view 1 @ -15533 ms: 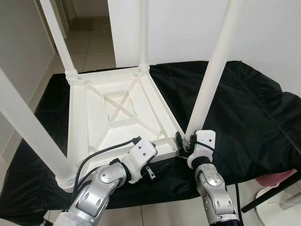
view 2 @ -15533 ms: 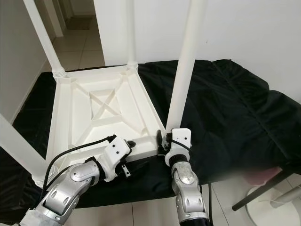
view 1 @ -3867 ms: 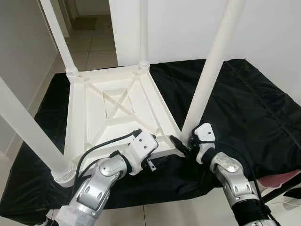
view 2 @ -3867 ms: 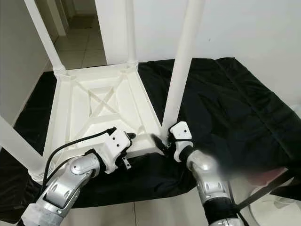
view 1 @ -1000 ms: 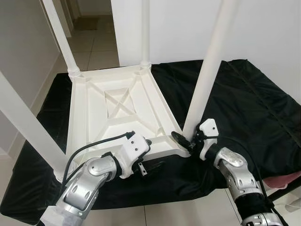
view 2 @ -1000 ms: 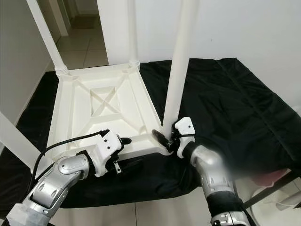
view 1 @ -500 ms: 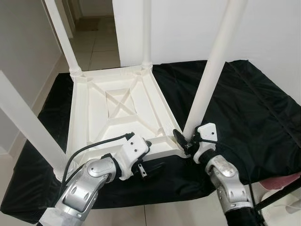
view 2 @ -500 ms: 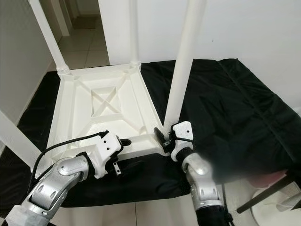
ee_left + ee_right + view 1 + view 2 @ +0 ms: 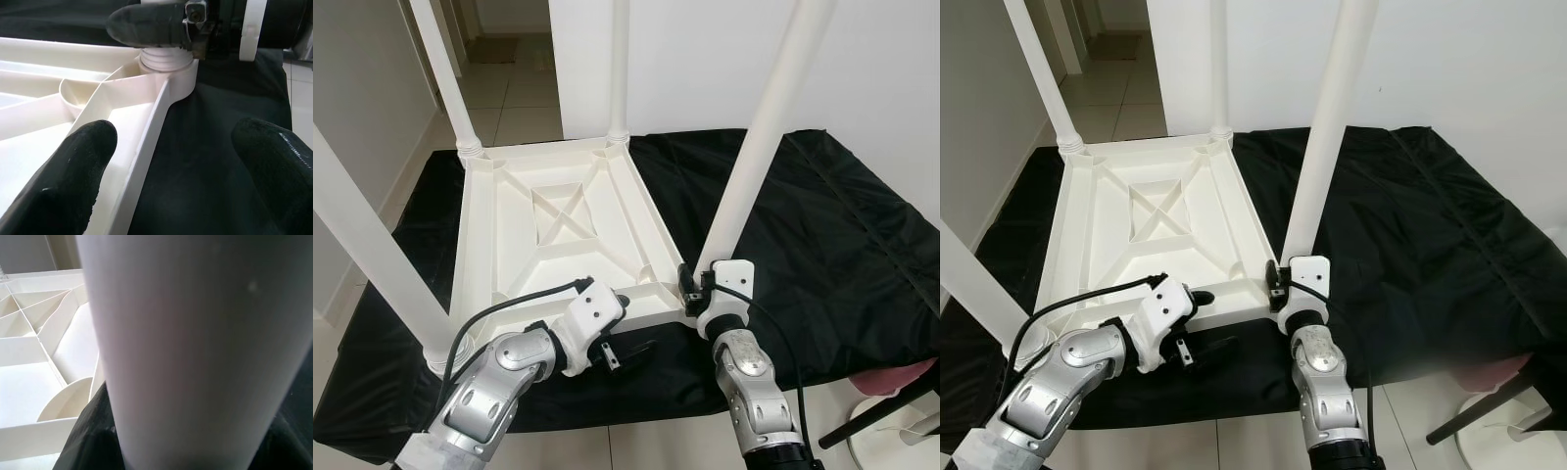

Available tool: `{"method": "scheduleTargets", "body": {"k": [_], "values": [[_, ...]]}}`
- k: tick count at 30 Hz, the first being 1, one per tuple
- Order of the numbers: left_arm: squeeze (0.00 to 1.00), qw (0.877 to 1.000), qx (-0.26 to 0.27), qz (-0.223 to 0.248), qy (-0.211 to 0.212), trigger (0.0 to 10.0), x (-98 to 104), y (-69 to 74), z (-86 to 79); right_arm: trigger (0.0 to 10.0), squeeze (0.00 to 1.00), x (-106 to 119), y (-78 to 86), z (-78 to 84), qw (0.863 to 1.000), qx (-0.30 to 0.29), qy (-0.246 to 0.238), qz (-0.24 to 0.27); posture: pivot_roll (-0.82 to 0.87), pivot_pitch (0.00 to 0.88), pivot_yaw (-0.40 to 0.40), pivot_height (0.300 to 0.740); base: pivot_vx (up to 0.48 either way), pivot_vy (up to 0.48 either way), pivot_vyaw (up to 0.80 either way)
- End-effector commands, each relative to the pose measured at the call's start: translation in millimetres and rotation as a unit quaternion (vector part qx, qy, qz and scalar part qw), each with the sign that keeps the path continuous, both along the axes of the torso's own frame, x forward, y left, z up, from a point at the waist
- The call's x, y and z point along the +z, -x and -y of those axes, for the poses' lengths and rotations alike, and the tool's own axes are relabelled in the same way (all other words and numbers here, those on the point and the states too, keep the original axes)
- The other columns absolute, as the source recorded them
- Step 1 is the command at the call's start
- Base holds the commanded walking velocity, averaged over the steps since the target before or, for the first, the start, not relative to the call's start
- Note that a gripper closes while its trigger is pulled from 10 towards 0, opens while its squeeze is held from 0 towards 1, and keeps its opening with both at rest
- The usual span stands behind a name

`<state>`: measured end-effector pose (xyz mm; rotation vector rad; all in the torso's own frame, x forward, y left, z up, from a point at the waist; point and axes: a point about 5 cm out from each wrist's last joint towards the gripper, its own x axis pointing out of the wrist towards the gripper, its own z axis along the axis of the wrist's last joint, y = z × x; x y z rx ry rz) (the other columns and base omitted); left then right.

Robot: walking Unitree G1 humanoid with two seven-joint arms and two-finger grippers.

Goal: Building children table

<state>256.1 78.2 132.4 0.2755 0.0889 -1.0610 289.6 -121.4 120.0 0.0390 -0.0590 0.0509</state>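
I brace the tabletop [image 9: 558, 230] rim between spread left gripper [image 9: 625, 351] fingers while my right gripper [image 9: 693, 287] clamps the near-right leg [image 9: 744, 186], seating it.

Upturned white children's table [image 9: 1151, 230] laid on black cloth [image 9: 1410, 225], right gripper [image 9: 1283, 284] clamped round near-right leg [image 9: 1327, 132] base, left gripper [image 9: 1200, 323] straddling near rim.

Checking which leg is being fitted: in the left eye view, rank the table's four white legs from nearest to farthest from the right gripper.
1. Near-right leg, at the right gripper.
2. Near-left leg, across the table's front edge.
3. Far-right leg, back corner.
4. Far-left leg, diagonally opposite.
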Motion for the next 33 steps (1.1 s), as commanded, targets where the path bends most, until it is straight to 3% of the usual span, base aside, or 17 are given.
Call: {"method": "scheduleTargets", "body": {"k": [1, 2, 3, 15, 16, 17, 18, 27, 31, 33], "values": [[0.00, 1.000, -0.001, -0.002, 0.000, 10.0, 1, -0.9, 0.7, 10.0, 0.00, -5, 0.2, -2.0, 1.000, -0.002, -0.016, -0.019, -0.02, 0.000, -0.004, 0.740, 0.000, 0.000, 0.00], [0.00, 1.000, 0.000, -0.001, 0.002, 10.0, 2, -1.8, 0.8, 10.0, 0.00, -4, -0.7, -0.6, 1.000, 0.000, -0.013, -0.017, -0.02, 0.000, -0.006, 0.740, 0.000, 0.000, 0.00], [0.00, 1.000, 0.002, 0.001, 0.004, 10.0, 3, -3.2, 0.5, 10.0, 1.00, -3, -1.6, 1.0, 1.000, 0.004, -0.012, -0.014, -0.02, 0.000, -0.007, 0.740, 0.000, 0.000, 0.00], [0.00, 1.000, 0.009, 0.005, 0.014, 10.0, 6, -5.7, -0.1, 10.0, 1.00, 3, -4.1, 10.7, 1.000, 0.014, 0.018, 0.004, -0.02, 0.000, -0.007, 0.740, 0.000, 0.000, 0.00], [0.00, 1.000, 0.010, 0.006, 0.014, 10.0, 6, -5.9, -0.4, 10.0, 0.64, 2, -4.0, 12.1, 1.000, 0.021, 0.021, 0.004, -0.02, 0.000, -0.006, 0.740, 0.000, 0.000, 0.00], [0.00, 1.000, 0.010, 0.006, 0.014, 10.0, 6, -5.9, -0.4, 10.0, 0.64, 2, -4.0, 12.1, 1.000, 0.021, 0.021, 0.004, -0.02, 0.000, -0.006, 0.740, 0.000, 0.000, 0.00], [0.00, 1.000, 0.011, 0.005, 0.013, 10.0, 6, -5.6, -0.8, 10.0, 0.00, 2, -4.0, 13.4, 0.999, 0.034, 0.023, 0.005, -0.02, 0.000, -0.005, 0.740, 0.000, 0.000, 0.00], [0.00, 1.000, 0.004, 0.001, 0.006, 10.0, 4, -4.1, -3.1, 10.0, 0.00, 3, -8.8, 28.0, 0.994, 0.102, 0.039, 0.014, -0.03, 0.000, 0.026, 0.740, 0.000, 0.000, 0.00], [0.00, 1.000, -0.001, 0.002, 0.001, 10.0, 5, -6.7, -3.1, 10.0, 0.00, 2, -14.1, 35.7, 0.976, 0.195, 0.100, 0.004, -0.04, 0.000, 0.042, 0.740, 0.000, 0.000, 0.00], [0.00, 1.000, -0.002, 0.003, 0.001, 10.0, 5, -7.1, -2.8, 10.0, 0.00, 1, -14.9, 36.4, 0.972, 0.208, 0.105, -0.002, -0.04, 0.000, 0.042, 0.740, 0.000, 0.000, 0.00]]}}
